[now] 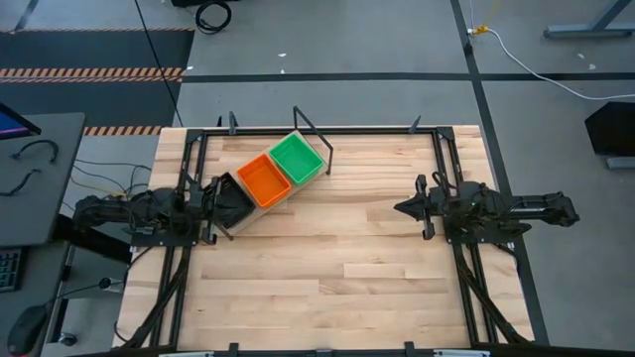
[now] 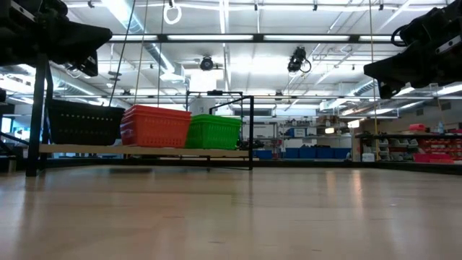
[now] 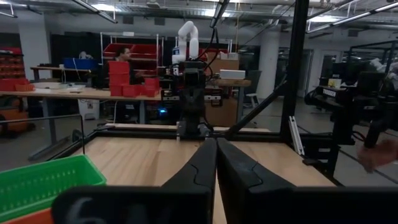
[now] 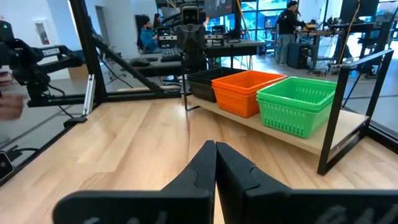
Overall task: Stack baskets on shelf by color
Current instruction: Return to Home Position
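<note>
The shelf [image 1: 260, 188] is a light wood board with black rails, lying at an angle near the table's far left. On it stand a black basket stack [image 1: 236, 201], an orange stack [image 1: 264, 179] and a green stack [image 1: 297, 159], side by side; they show too in the low view as black [image 2: 85, 122], orange [image 2: 157, 126] and green [image 2: 214, 132]. My left gripper [image 3: 216, 149] is shut and raised at the table's left, next to the black baskets. My right gripper [image 4: 215, 149] is shut and raised at the table's right, pointing toward the shelf [image 4: 311, 138].
A black frame [image 1: 442, 159] runs along the table's edges. Bare wood [image 1: 347, 268] spreads over the middle and near part of the table. People and workbenches show in the room beyond; a blurred hand [image 3: 379, 154] appears at the left wrist view's edge.
</note>
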You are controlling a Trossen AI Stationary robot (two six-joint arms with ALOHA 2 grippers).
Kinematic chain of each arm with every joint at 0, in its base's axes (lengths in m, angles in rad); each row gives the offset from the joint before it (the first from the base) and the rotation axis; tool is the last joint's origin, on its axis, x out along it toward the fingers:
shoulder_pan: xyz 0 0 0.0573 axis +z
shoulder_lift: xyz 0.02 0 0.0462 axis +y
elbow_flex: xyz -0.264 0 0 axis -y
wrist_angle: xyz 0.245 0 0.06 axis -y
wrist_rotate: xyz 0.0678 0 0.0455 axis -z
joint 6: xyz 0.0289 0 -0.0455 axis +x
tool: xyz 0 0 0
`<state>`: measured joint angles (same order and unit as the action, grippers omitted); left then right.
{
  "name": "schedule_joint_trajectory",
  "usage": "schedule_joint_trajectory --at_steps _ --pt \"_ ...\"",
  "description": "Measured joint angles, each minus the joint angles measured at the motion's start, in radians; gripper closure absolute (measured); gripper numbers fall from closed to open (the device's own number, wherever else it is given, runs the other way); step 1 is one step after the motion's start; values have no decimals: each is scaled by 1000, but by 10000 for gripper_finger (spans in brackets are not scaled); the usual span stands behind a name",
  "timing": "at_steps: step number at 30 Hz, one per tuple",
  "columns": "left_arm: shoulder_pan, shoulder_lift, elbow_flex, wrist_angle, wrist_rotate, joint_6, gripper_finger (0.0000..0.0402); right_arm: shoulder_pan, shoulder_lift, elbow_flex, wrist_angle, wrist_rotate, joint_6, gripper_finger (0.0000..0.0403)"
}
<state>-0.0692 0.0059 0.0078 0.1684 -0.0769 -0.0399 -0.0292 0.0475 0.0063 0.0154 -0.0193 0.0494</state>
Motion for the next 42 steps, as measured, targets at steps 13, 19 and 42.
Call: schedule_joint_trajectory --at_steps 13,19,42 --pt "0 0 0 1 0 0 372 0 0 0 0 0 0 391" --pt "0 0 0 1 0 0 381 0 0 0 1 0 0 391" --pt "0 0 -1 2 0 0 381 0 0 0 1 0 0 391"
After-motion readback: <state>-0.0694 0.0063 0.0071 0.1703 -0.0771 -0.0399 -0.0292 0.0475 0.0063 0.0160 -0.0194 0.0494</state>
